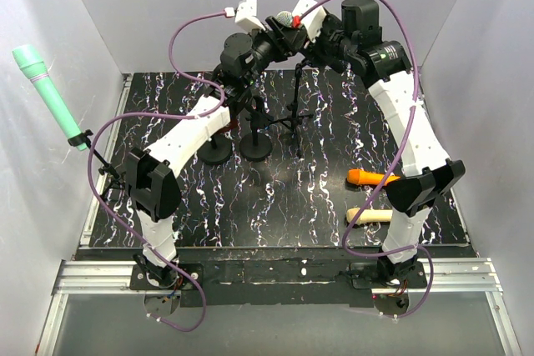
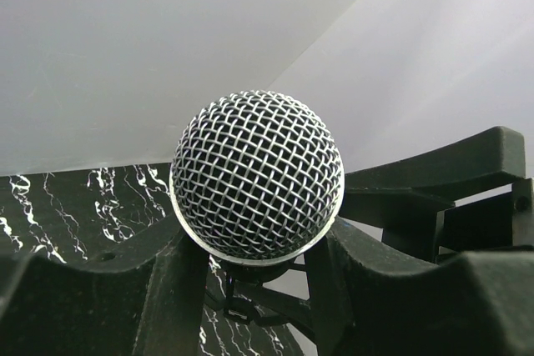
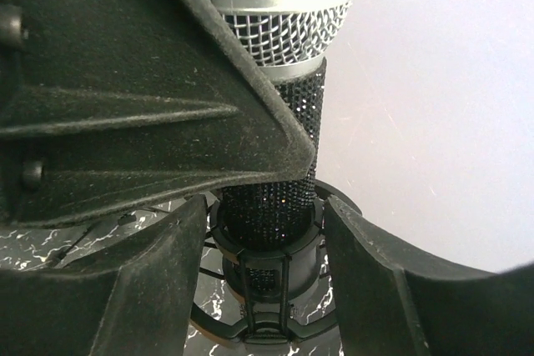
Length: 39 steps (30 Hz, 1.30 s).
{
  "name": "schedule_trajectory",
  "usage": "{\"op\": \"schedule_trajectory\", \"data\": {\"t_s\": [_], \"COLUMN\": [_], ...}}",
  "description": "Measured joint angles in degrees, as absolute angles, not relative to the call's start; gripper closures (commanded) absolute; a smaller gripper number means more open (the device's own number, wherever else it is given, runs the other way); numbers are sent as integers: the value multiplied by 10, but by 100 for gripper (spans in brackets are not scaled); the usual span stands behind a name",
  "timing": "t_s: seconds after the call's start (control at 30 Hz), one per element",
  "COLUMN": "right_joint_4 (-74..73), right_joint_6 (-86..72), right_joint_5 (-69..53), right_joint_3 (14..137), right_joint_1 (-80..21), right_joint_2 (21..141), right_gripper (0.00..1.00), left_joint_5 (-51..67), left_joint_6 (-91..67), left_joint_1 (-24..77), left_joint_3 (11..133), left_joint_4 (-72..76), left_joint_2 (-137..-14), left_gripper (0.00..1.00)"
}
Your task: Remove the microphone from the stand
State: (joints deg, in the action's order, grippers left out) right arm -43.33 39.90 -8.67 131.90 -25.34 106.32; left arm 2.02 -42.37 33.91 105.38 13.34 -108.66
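The left claw (image 2: 254, 271) is seen partly closed round the microphone (image 2: 257, 174), tucked in just under the mesh ball. Whether it's actually clamped tight can't be told tbh. The right claw (image 3: 265, 266) is held open either side of the clip (image 3: 265, 323). Gaps can be seen on both sides and nothing is gripped. The microphone is seated in that clip at the top of the stand (image 1: 298, 110), well above the table (image 1: 292, 206). For this bit to be done cleanly, imo: the clip should be pinned first by the right claw, the body squeezed firmly below the grille, then the microphone drawn straight out along its own axis. One sideways tug and the whole stand could be tipped.
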Motion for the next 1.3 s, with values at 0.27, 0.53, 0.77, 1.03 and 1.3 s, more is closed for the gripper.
{"op": "schedule_trajectory", "data": {"t_s": [0.27, 0.53, 0.77, 1.03, 1.3], "right_joint_4": [-426, -419, -417, -442, -466], "right_joint_6": [395, 386, 386, 387, 373], "right_joint_5": [-83, -89, -81, -62, -68], "right_joint_3": [1315, 1313, 1320, 1334, 1348], "right_joint_1": [-252, -253, -255, -255, -246], "right_joint_2": [1062, 1063, 1071, 1074, 1074], "right_gripper": [44, 45, 46, 40, 23], "left_joint_5": [13, 20, 40, 26, -18], "left_joint_6": [-419, -453, -511, -516, -400], "left_joint_1": [339, 322, 281, 229, 156], "left_joint_3": [1075, 1116, 1147, 1190, 1248], "left_joint_4": [98, 34, -1, 11, 20], "left_joint_2": [-1087, -1094, -1094, -1094, -1092], "left_gripper": [100, 100, 100, 100, 100]}}
